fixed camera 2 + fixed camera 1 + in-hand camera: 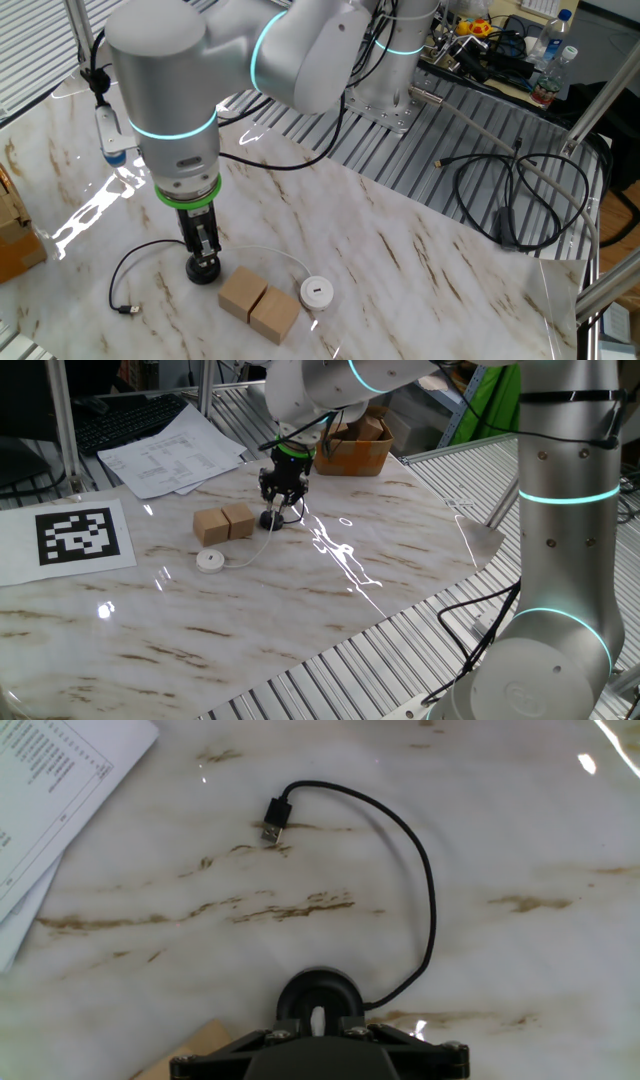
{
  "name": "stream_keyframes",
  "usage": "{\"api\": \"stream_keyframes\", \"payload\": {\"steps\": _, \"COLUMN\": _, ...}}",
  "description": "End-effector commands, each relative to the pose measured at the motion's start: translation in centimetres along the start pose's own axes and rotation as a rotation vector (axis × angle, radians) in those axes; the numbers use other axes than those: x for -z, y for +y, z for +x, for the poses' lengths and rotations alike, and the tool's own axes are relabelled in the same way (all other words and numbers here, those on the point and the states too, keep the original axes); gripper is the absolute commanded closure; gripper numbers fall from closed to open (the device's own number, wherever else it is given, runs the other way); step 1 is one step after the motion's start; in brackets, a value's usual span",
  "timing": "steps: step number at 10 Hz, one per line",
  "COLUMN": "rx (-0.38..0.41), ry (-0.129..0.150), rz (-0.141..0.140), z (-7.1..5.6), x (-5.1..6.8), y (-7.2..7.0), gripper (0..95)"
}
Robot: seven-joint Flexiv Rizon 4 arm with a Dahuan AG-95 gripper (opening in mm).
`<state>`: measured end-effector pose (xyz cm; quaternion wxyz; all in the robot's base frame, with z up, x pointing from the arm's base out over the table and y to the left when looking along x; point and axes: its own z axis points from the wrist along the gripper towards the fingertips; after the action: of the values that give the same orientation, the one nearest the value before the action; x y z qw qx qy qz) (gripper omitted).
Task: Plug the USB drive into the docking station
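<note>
- Gripper (318, 1032) sits right over the round black docking station (318, 998), fingers look pinched on something small and pale, probably the USB drive; can't really tell.
- Black cable (420, 880) loops out ahead of it.
- Wooden blocks (259, 302) just beside.

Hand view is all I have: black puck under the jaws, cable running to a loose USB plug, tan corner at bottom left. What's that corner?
Observer: It belongs to two wooden blocks, lying side by side and touching, just beside the puck.
Operator: Anything past them?
Observer: A white disc lies on the far side of the blocks from the puck, apart from them.
Operator: How is the gripper set?
Observer: The gripper stands upright directly over the puck. I cannot tell whether the jaws hold anything.
</note>
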<state>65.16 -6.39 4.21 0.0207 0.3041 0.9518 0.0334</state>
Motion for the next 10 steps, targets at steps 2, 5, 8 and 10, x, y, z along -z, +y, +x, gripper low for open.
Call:
{"api": "stream_keyframes", "payload": {"steps": 2, "rx": 0.005, "ry": -0.01, "rz": 0.002, "z": 0.2, "x": -0.02, "y": -0.12, "gripper": 95.0}}
{"api": "stream_keyframes", "payload": {"steps": 5, "rx": 0.001, "ry": -0.023, "rz": -0.001, "z": 0.2, "x": -0.14, "y": -0.13, "gripper": 95.0}}
{"api": "stream_keyframes", "payload": {"steps": 8, "rx": -0.009, "ry": -0.029, "rz": -0.001, "z": 0.18, "x": -0.17, "y": -0.09, "gripper": 95.0}}
{"api": "stream_keyframes", "payload": {"steps": 10, "rx": 0.001, "ry": -0.029, "rz": -0.001, "z": 0.15, "x": -0.21, "y": -0.07, "gripper": 95.0}}
